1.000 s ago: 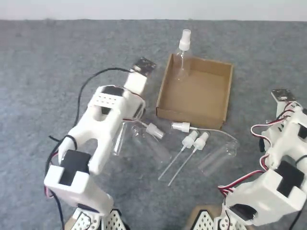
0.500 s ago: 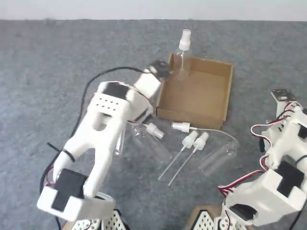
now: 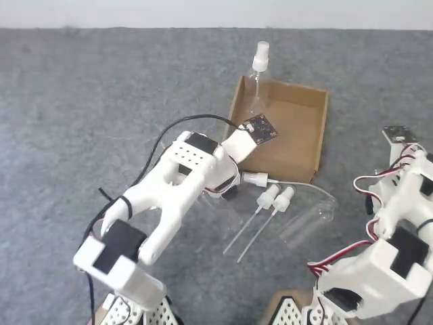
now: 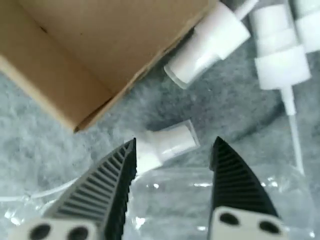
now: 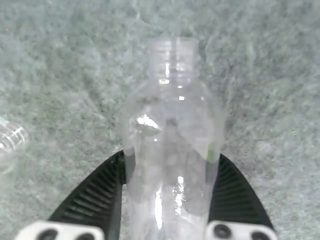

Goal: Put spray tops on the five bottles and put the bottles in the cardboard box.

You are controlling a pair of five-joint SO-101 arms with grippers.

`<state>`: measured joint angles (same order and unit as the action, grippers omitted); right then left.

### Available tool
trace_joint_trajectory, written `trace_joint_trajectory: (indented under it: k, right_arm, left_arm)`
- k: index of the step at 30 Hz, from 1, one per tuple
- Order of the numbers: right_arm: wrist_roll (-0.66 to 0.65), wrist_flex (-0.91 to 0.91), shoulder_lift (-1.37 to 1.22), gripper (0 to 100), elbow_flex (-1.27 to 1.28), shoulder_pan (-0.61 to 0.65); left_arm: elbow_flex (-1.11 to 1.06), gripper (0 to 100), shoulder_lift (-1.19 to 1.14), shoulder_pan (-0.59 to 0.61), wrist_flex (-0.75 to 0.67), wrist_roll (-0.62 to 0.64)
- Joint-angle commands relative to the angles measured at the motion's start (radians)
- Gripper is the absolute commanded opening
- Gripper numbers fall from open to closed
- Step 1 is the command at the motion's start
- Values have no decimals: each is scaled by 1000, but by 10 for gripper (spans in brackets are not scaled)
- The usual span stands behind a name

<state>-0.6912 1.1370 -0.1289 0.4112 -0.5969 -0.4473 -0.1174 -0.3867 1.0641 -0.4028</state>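
Left gripper spread, straddling a loose spray top, which lies just near the box corner. Right gripper pinches 1 uncapped bottle. Judged light, thin-walled, slippery: grip mid-body, gently.

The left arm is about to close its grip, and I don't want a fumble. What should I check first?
1. Left gripper open: ok.
2. Loose spray top between the left jaws: ok.
3. That top screwed tight: no.
4. Other loose spray tops apart from those jaws: ok.
5. Cardboard box has free floor beside the standing bottle: ok.
6. Right gripper shut on the uncapped bottle: ok.
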Motion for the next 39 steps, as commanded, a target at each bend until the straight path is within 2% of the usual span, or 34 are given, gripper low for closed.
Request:
trace_joint_trajectory:
  k: [1, 11, 18, 22, 27, 31, 39]
  right_arm:
    - [-11, -16, 74, 152, -8, -7]
    - [-11, -10, 74, 152, -8, -7]
    - [-11, -5, 74, 152, -6, -8]
    - [-11, -5, 74, 152, -6, -12]
    - [-11, -5, 76, 152, -6, -13]
    - [-12, -12, 74, 152, -6, -13]
    - [-72, -15, 74, 152, -6, -10]
  left_arm:
    - [8, 223, 3, 38, -40, 12]
    - [12, 222, -3, 272, -126, -57]
    - [53, 222, -3, 339, -129, -57]
    - [99, 222, 9, 316, -54, -98]
    - [188, 225, 9, 210, 100, -130]
    - [194, 225, 5, 144, 178, -230]
    - [170, 262, -5, 127, 120, -282]
